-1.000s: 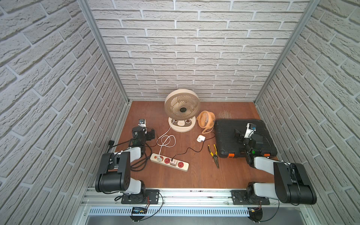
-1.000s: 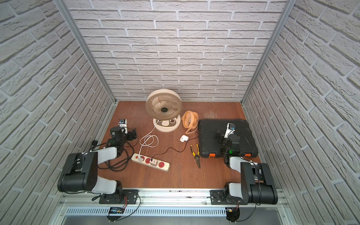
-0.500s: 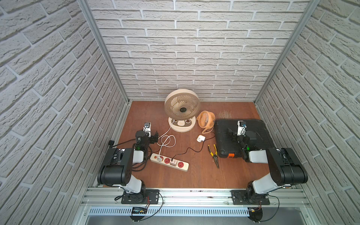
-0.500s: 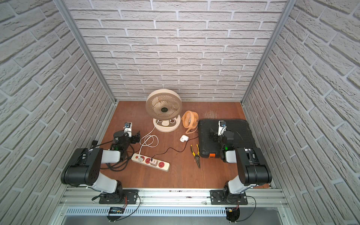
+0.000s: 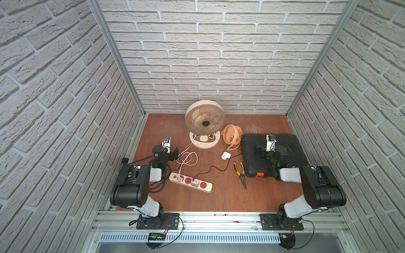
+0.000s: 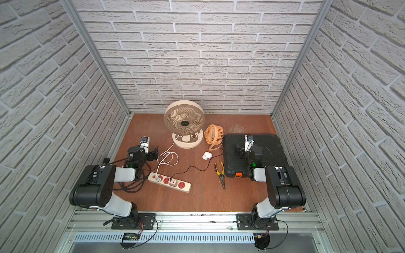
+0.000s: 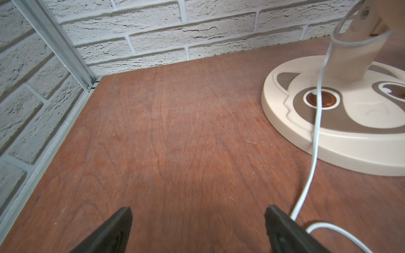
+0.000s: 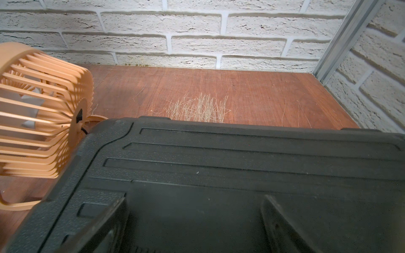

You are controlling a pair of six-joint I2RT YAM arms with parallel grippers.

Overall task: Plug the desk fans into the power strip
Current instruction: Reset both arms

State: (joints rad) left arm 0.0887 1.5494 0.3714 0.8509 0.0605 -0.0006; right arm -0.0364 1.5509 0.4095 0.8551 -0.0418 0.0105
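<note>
The cream desk fan (image 5: 205, 119) stands at the back centre; its round base (image 7: 350, 122) fills a corner of the left wrist view. Its white cable (image 5: 186, 158) loops across the table to a white plug in the cream power strip (image 5: 208, 188), in the socket beside the red button. Another socket holds a white adapter with a thin black cord. My left gripper (image 5: 173, 154) is open, low over the bare table just left of the cable loop, holding nothing (image 7: 198, 210). My right gripper (image 5: 258, 150) is open above the black case, also holding nothing (image 8: 195, 198).
A small orange fan (image 5: 232, 134) stands right of the desk fan, against the black tool case (image 5: 289, 149). A white block (image 5: 225, 156) and yellow-handled pliers (image 5: 240, 174) lie between strip and case. Black cords (image 5: 157, 186) pile beside my left arm. Brick walls close three sides.
My left gripper has moved right and a little nearer, towards the cable loop. My right gripper has swung left over the case. The fans, the strip and the cables have not moved.
</note>
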